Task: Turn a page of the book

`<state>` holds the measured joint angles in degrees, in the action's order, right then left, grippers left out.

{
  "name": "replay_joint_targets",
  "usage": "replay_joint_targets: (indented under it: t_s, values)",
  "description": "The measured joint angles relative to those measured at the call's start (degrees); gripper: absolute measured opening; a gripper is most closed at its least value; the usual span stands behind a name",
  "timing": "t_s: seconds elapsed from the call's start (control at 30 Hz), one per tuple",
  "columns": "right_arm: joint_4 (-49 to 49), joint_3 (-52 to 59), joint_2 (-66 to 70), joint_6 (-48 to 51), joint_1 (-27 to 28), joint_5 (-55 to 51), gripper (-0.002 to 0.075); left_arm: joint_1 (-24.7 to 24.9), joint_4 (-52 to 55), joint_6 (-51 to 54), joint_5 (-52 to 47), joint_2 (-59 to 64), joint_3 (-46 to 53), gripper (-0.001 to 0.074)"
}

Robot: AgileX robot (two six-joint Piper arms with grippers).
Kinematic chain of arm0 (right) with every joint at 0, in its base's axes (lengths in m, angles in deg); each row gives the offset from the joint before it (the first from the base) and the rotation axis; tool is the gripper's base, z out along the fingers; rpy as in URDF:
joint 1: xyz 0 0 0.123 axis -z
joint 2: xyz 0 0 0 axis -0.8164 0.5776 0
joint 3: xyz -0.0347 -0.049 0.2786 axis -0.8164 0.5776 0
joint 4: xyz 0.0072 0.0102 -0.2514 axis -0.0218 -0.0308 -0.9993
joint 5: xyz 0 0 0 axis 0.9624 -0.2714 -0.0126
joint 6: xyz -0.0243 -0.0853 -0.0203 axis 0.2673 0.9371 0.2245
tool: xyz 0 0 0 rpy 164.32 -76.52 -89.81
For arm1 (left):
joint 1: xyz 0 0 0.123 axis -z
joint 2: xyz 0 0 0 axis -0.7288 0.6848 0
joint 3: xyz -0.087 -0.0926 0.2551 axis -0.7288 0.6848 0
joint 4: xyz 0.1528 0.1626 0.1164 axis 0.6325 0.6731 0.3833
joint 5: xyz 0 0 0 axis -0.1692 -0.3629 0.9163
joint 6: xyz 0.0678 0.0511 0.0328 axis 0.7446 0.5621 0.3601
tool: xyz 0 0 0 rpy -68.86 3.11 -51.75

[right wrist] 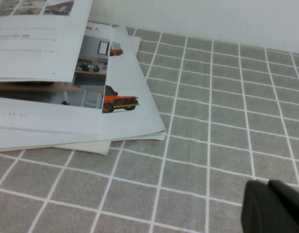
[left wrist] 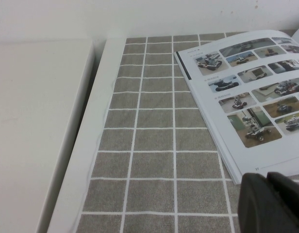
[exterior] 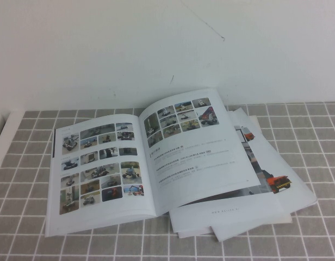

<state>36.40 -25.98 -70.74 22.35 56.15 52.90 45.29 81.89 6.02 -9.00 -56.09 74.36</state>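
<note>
We see the table [exterior: 298, 163], covered in a grey cloth with a white grid, reaching back to a white wall [exterior: 156, 43]. On it lies the book [exterior: 151, 157], open and face up, its left half flat on the cloth and its right half resting on a fanned pile of loose sheets [exterior: 276, 190] that show an orange-red machine picture. The page [exterior: 197, 147] on the right side of the spread arches up from the spine, with a small grid of colour photos near its top and lines of text below; the left leaf is filled with a larger grid of photos.

In the high view we find neither arm over the table. The left gripper [left wrist: 272, 204] shows only as a dark shape at the edge of the left wrist view, close to the near corner of the book's left leaf and above the cloth; it is shut. The right gripper [right wrist: 274, 208] appears the same way in the right wrist view, over bare cloth well apart from the loose sheets, and it is shut too. Neither claw has hold of anything we can see.
</note>
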Motion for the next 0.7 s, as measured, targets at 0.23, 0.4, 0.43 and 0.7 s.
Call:
replay_joint_targets:
  t_s: [0.23,0.4,0.43,0.7]
  values:
    - [0.00,0.00,0.00,0.74,0.00,0.11,-0.0002,0.00,0.00,0.00,0.00,0.00,0.00,-0.0003]
    - [0.00,0.00,0.00,0.74,0.00,0.11,-0.0002,0.00,0.00,0.22,0.00,0.00,0.00,-0.0003]
    - [0.00,0.00,0.00,0.74,0.00,0.11,-0.0002,0.00,0.00,0.22,0.00,0.00,0.00,-0.0003]
    - [0.00,0.00,0.00,0.74,0.00,0.11,-0.0002,0.00,0.00,0.22,0.00,0.00,0.00,-0.0003]
